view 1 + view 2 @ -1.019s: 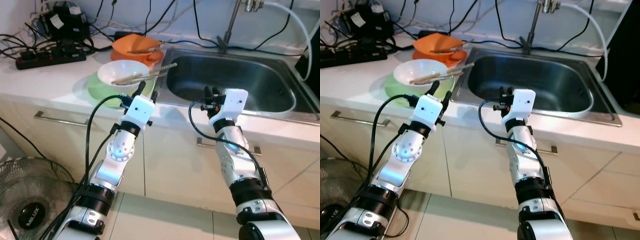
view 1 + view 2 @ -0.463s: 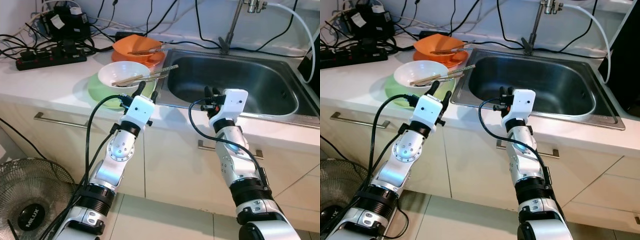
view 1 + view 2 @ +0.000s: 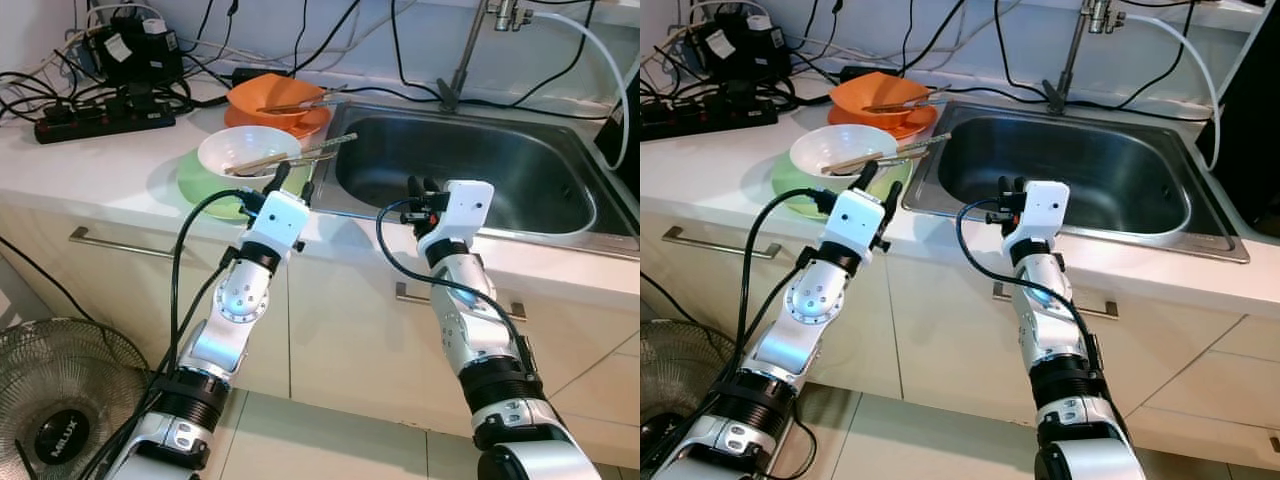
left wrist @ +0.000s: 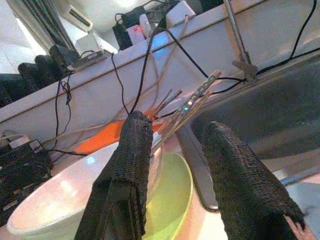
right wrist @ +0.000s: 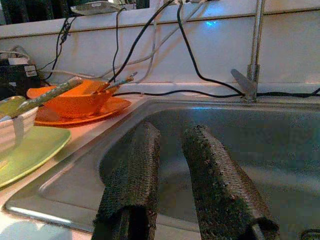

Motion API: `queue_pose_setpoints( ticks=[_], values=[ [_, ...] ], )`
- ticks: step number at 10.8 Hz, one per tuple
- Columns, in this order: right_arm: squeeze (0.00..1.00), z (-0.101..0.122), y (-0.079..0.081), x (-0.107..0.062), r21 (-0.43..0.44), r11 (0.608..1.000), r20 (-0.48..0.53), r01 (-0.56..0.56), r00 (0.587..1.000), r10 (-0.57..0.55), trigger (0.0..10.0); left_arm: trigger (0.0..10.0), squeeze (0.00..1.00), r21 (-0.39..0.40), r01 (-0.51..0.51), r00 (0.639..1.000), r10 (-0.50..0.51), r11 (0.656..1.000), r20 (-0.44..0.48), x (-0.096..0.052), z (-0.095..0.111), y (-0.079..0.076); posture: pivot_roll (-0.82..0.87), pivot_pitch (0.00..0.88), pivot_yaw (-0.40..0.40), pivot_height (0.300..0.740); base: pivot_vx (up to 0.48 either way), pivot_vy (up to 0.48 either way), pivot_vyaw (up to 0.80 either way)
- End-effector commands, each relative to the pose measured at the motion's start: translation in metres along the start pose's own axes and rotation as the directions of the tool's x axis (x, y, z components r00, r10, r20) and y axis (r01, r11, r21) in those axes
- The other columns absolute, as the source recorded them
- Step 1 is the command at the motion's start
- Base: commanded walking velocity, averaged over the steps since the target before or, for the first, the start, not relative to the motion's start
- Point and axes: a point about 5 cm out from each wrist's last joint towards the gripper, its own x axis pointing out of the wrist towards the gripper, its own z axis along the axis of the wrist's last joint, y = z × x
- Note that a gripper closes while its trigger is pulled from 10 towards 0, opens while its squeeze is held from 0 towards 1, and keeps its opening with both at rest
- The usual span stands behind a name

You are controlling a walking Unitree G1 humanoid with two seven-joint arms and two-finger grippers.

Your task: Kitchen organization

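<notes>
Left end effector (image 3: 293,180) released beside the white bowl (image 3: 247,150) holding chopsticks (image 3: 290,157); right end effector (image 3: 421,186) released at the sink (image 3: 470,165) rim

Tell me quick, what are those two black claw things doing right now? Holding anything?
Left gripper: open, holding nothing, at the rim of the white bowl on the green plate.
Right gripper: open, holding nothing, at the steel sink's front edge.

Over the last second the whole scene has slid slightly down in the head views, so the camera has apparently tilted or moved, while no object's own shift can be told apart from it.
</notes>
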Motion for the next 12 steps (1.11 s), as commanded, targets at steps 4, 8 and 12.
queue_pose_setpoints(
  ticks=[4, 8, 12],
  values=[
    [0.00, 0.0052, -0.0007, 0.0041, -0.001, 1.000, 0.018, -0.006, 1.000, 0.006, 10.0, 10.0, 0.00, 0.007, -0.009, 1.000, 0.009, 1.000, 0.013, 0.0021, 0.0022, 0.0021, 0.18, 0.002, -0.020, 0.740, 0.308, 0.000, 0.00],
    [0.00, 0.0053, -0.0007, 0.0044, -0.002, 1.000, 0.017, -0.006, 1.000, 0.006, 10.0, 10.0, 0.00, 0.005, -0.011, 1.000, 0.011, 1.000, 0.015, 0.0026, 0.0025, 0.0023, 0.18, 0.000, -0.020, 0.740, 0.290, 0.000, 0.00],
    [0.00, 0.0049, -0.0002, 0.0042, -0.003, 1.000, 0.016, -0.008, 1.000, 0.008, 10.0, 10.0, 0.00, 0.005, -0.015, 1.000, 0.015, 1.000, 0.017, 0.0025, 0.0026, 0.0029, 0.18, 0.000, -0.020, 0.740, 0.363, 0.000, 0.00]
  ],
)
